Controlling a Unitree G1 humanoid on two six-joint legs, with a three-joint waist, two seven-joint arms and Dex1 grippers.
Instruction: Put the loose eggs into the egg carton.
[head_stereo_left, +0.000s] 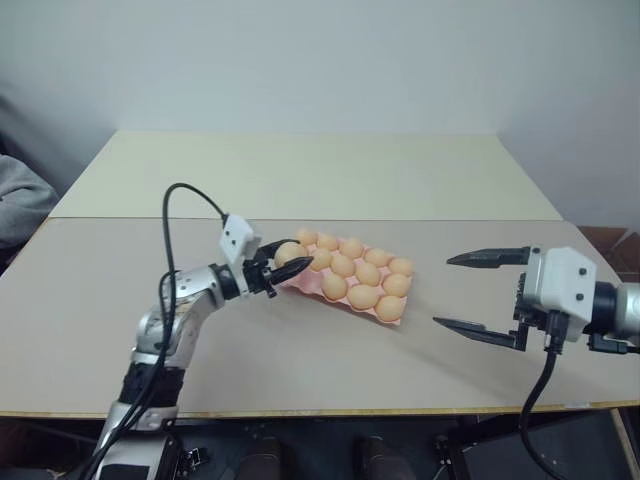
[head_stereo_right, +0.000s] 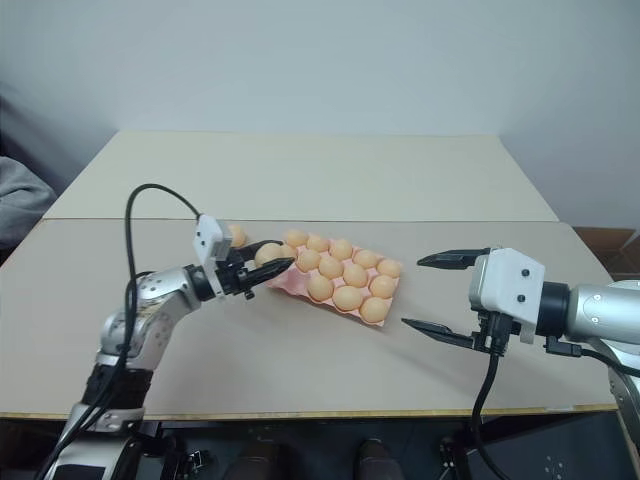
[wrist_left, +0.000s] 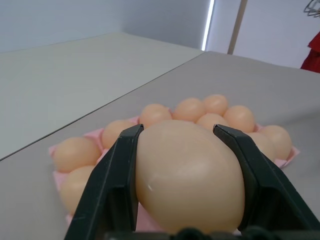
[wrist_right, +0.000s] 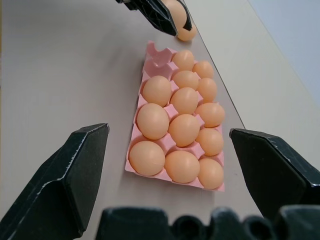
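My left gripper (head_stereo_left: 291, 257) is shut on a pale orange egg (wrist_left: 190, 175), held level at the left end of the pink egg carton (wrist_right: 156, 60). The carton lies mid-table with eggs (head_stereo_left: 364, 295) in most cups. Two cups at the end nearest the held egg are bare. Another loose egg (head_stereo_right: 237, 235) lies on the table just behind my left wrist. My right gripper (head_stereo_left: 441, 291) hangs open to the right of the carton, level with it, nothing between its fingers.
The carton sits on a tan table (head_stereo_left: 300, 350) joined by a seam to a paler table (head_stereo_left: 300, 170) behind it. A grey cloth (head_stereo_left: 20, 200) shows at the far left edge. A black cable (head_stereo_left: 170, 230) loops over my left arm.
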